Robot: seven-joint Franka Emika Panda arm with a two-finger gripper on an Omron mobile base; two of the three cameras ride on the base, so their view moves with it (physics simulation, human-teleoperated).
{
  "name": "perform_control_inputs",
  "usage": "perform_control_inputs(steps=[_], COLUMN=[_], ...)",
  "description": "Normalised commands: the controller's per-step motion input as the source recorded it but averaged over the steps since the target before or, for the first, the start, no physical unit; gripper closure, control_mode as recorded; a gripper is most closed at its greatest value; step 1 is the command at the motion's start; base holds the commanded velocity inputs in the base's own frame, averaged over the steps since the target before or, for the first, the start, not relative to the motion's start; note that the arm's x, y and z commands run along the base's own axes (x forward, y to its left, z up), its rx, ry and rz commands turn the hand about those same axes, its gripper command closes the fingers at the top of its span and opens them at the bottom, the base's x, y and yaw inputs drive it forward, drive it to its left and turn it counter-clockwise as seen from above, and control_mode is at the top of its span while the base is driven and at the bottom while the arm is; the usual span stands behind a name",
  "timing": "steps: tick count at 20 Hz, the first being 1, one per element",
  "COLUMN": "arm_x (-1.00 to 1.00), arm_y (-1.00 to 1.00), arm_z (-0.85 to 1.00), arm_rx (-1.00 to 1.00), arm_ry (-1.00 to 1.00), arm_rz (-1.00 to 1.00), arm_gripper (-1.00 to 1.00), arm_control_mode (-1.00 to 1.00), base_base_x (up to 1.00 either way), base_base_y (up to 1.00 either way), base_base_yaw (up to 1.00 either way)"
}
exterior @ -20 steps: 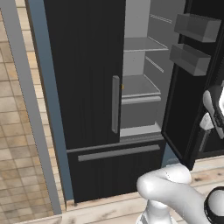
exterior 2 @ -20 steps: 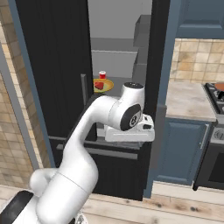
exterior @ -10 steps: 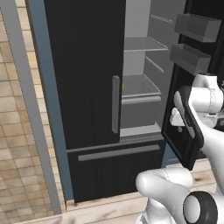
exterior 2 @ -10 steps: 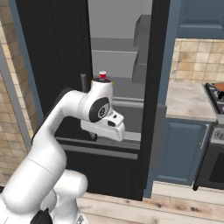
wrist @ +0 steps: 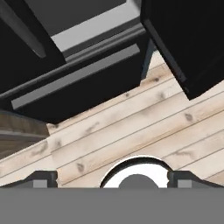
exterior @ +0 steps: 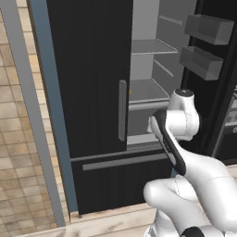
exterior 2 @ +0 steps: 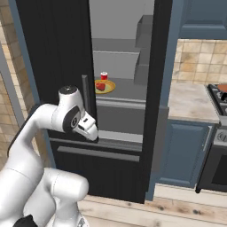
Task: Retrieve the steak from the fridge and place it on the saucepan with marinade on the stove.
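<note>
Nearest the cameras, the arm (exterior 2: 48, 128) bends up from the lower left of the right base view, its wrist low in front of the fridge (exterior 2: 53, 53), at centre left. The gripper (wrist: 112, 178) shows in the hand view, which looks down at the plank floor (wrist: 144, 131) and the fridge's bottom drawer (wrist: 74, 76) in the upper left; its two dark tips sit far apart at the bottom corners, so the jaws are spread wide with nothing between them. Beyond the arm, the right fridge door (exterior 2: 153, 88) stands open, and the pale grey shelves show in the upper centre of both base views. On the middle shelf, at centre of the right base view, the steak (exterior 2: 100, 87) lies on a yellow-rimmed plate (exterior 2: 109, 88), with a small red cup (exterior 2: 104, 76) just behind it. Farthest off, at the right edge of that view, is a corner of the stove (exterior 2: 219, 99), and an orange-brown patch there may be the saucepan (exterior 2: 222, 88), though it is cut off by the frame. By my judgement only the right door's opening is done: the steak is untouched, and opening the left door, reaching in, gripping, carrying and placing all remain. No brand, label or writing can be read anywhere.
</note>
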Motion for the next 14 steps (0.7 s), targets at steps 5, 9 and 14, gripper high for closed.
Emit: perform_control_inputs(steps=[5,9,14], arm_x=[1.00,1.00,0.96], arm_y=[0.75,0.61,0.21], arm_z=[-0.04,-0.01,0.00], arm_rx=[-0.10,-0.11,-0.13], arm_ry=[-0.16,-0.37,-0.09], arm_rz=[0.25,0.31,0.16], arm_gripper=[-1.00,-1.00,-1.00], arm_control_mode=[-1.00,-1.00,-1.00], base_base_x=[0.00,0.00,0.00], base_base_y=[0.00,0.00,0.00], base_base_yaw=[0.00,0.00,0.00])
